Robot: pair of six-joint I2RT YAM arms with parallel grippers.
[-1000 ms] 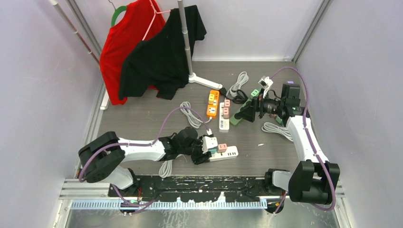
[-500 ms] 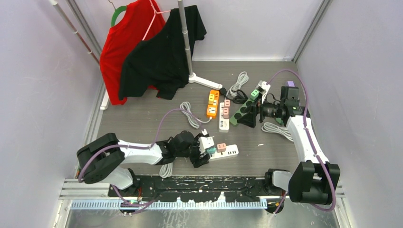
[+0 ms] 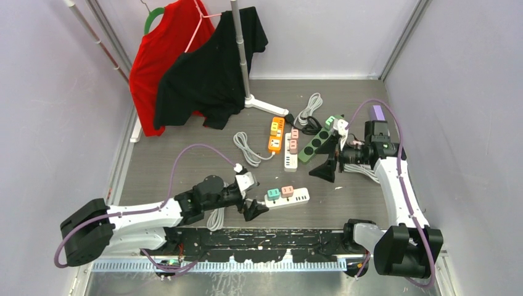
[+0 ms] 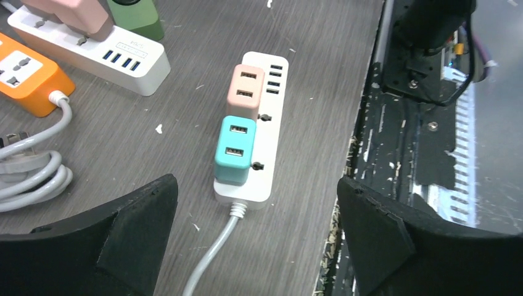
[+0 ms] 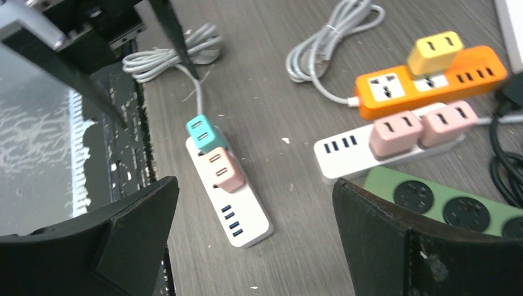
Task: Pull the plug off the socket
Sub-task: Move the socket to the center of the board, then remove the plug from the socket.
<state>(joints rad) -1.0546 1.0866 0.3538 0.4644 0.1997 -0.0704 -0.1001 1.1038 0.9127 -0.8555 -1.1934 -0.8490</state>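
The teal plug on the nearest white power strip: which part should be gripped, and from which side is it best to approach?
Grip the teal plug by its two side faces that run along the long edges of the white strip, coming from above. The pink plug sits tight against one end, leaving no room there. The teal one stands upright, so pull straight up.

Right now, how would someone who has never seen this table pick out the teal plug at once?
Start at the table's near edge, by the arm bases. The white power strip closest to that edge carries two cube plugs. The teal plug sits at the cable end; its neighbour is the pink plug.
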